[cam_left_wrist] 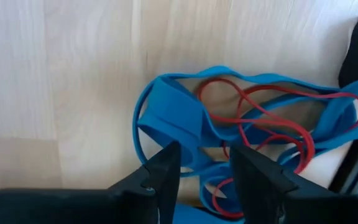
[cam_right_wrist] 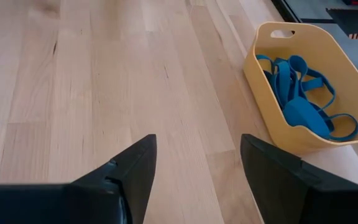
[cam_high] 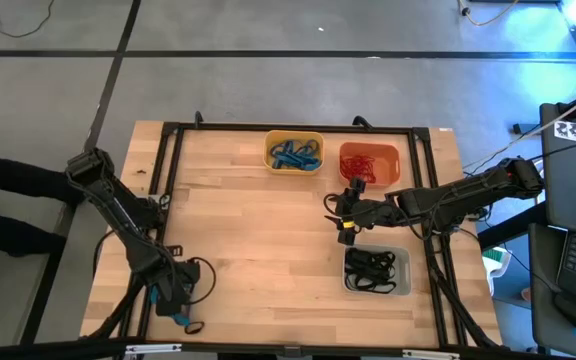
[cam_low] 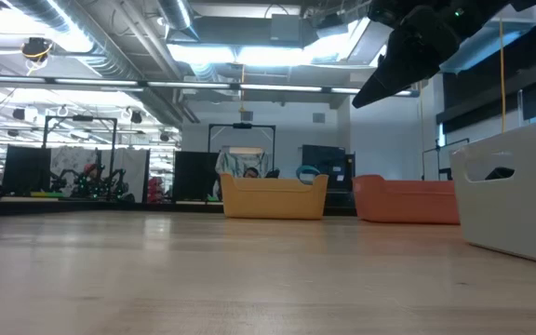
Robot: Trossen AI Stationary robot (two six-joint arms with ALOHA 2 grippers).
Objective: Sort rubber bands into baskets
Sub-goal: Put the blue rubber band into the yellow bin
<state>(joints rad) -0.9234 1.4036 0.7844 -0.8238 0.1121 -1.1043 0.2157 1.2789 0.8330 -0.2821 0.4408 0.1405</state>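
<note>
Left gripper [cam_left_wrist: 204, 165] is down at the near-left corner of the table [cam_high: 258, 260], well apart from the grey basket [cam_high: 376, 271]. Fingers are parted narrowly and straddle a tangle of blue bands [cam_left_wrist: 173, 109] and red bands [cam_left_wrist: 260, 118] lying on the wood. Nothing is pinched yet as far as I can see.

Right gripper [cam_right_wrist: 197, 168] hangs in the air just beyond the grey basket, between it and the orange basket [cam_high: 369, 163]. Its fingers are spread wide and hold nothing.

3 baskets: the yellow basket [cam_right_wrist: 303, 81] holds blue bands, orange holds red, and grey holds black bands [cam_high: 372, 266]. So the leftover tangle is the last loose pile I can see.

My handling read:
- Bands look light, limp and stretchy. The wide flat blue ones are the easiest bite.
- Red loops are thin and threaded through the blue, so I expect them to come up together.
- I'd take 1 blue strap at its folded bunch near the fingertips and lift slowly.
- Rubber should grip the pads well, but it may snag when letting go.
</note>
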